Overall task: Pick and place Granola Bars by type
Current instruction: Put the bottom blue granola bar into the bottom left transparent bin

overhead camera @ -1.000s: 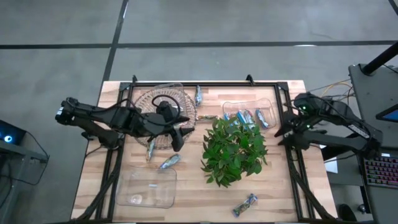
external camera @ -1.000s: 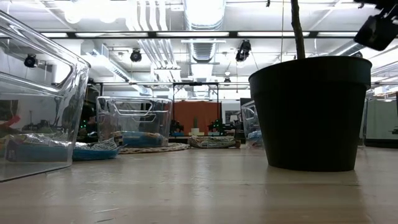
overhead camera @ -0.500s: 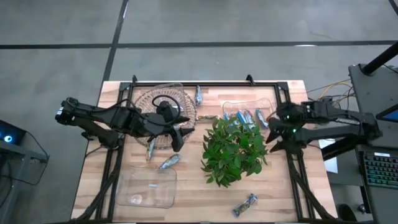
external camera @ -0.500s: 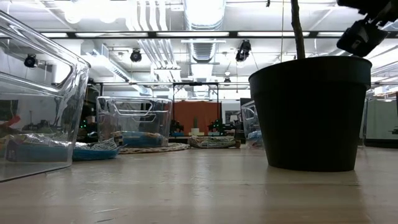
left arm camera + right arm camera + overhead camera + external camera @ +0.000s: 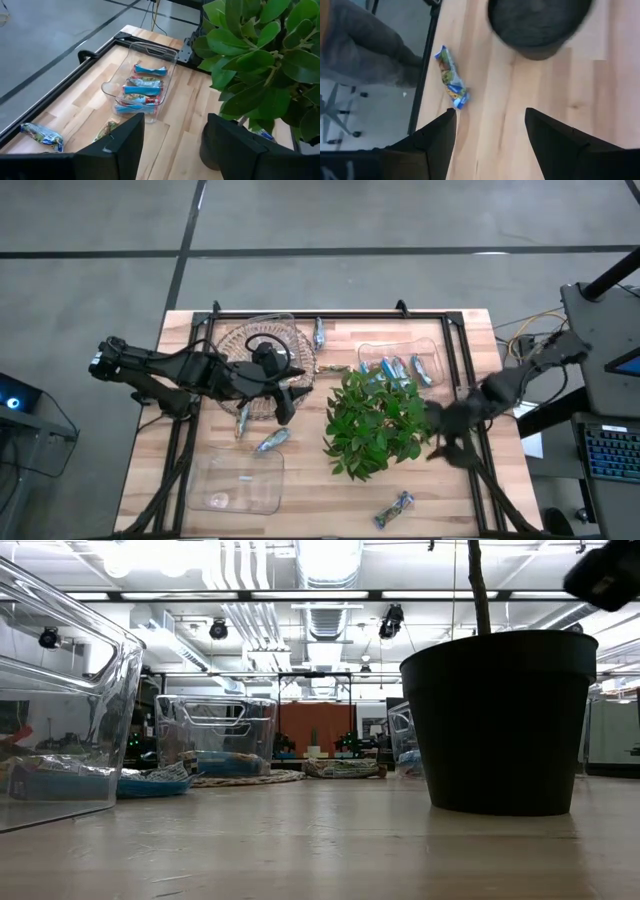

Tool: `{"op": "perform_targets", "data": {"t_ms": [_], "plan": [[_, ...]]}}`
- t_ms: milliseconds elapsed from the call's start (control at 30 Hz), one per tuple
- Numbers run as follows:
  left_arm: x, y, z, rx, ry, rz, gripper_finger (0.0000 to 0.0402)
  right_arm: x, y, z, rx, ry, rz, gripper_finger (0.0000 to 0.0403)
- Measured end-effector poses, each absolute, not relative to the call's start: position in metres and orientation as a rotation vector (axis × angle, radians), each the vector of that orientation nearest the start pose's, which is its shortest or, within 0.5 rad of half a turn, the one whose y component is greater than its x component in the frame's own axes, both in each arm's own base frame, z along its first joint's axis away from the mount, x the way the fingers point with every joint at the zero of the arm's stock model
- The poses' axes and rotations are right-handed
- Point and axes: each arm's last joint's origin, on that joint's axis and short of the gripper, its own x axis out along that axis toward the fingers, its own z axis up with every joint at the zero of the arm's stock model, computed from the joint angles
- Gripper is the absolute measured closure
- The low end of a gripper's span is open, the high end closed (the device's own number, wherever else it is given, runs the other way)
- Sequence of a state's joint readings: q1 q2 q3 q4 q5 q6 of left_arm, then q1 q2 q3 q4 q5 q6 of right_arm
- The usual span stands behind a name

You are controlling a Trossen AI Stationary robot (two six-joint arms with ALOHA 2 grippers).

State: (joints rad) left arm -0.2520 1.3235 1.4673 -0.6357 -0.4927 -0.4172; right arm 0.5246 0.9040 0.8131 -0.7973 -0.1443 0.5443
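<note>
A multicoloured granola bar lies alone near the front edge of the worktop, well apart from its fellows, with the right claw still off to one side, by the plant, fingers apart and holding nothing; the bar looks light, its foil wrapper thin, crinkly and likely slippery, so a pinch across the narrow middle of the body seems safer than one on the flat crimped ends, which would fold. The silvery-blue bars rest together in a clear tray at the back; two more bars lie loose between a round glass bowl and an empty clear tub, another bar lies beside the bowl, and what may be a further one sits by the far rail, though it is hard to tell. The left claw hovers beside the bowl, fingers apart, empty. The leafy plant in its dark pot stands mid-worktop; its foliage spreads toward the tray and stands between the two arms, the chief obstacle to any carry across.
</note>
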Motion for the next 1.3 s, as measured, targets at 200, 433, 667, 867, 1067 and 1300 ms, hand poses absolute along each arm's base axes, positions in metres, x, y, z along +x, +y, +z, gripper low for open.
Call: {"op": "perform_targets", "data": {"t_ms": [200, 433, 667, 867, 1067, 1300], "plan": [[0.267, -0.056, 0.410, -0.258, 0.418, 0.264, 0.0203, 0.146, 0.126, 0.254, 0.255, 1.097, 0.248, 0.0177], [0.267, -0.057, 0.410, -0.278, 0.418, 0.259, 0.0203, 0.139, 0.166, 0.231, 0.167, 1.210, 0.237, 0.0180], [0.267, -0.054, 0.410, -0.264, 0.401, 0.317, 0.0203, 0.138, 0.201, 0.212, -0.131, 1.165, 0.251, 0.0194], [0.266, -0.053, 0.410, -0.257, 0.395, 0.341, 0.0203, 0.146, 0.229, 0.209, -0.326, 1.046, 0.231, 0.0202], [0.266, -0.052, 0.408, -0.250, 0.410, 0.351, 0.0203, 0.160, 0.254, 0.198, -0.359, 1.010, 0.272, 0.0202], [0.266, -0.052, 0.408, -0.258, 0.412, 0.353, 0.0203, 0.171, 0.275, 0.181, -0.380, 1.010, 0.310, 0.0202]]}}
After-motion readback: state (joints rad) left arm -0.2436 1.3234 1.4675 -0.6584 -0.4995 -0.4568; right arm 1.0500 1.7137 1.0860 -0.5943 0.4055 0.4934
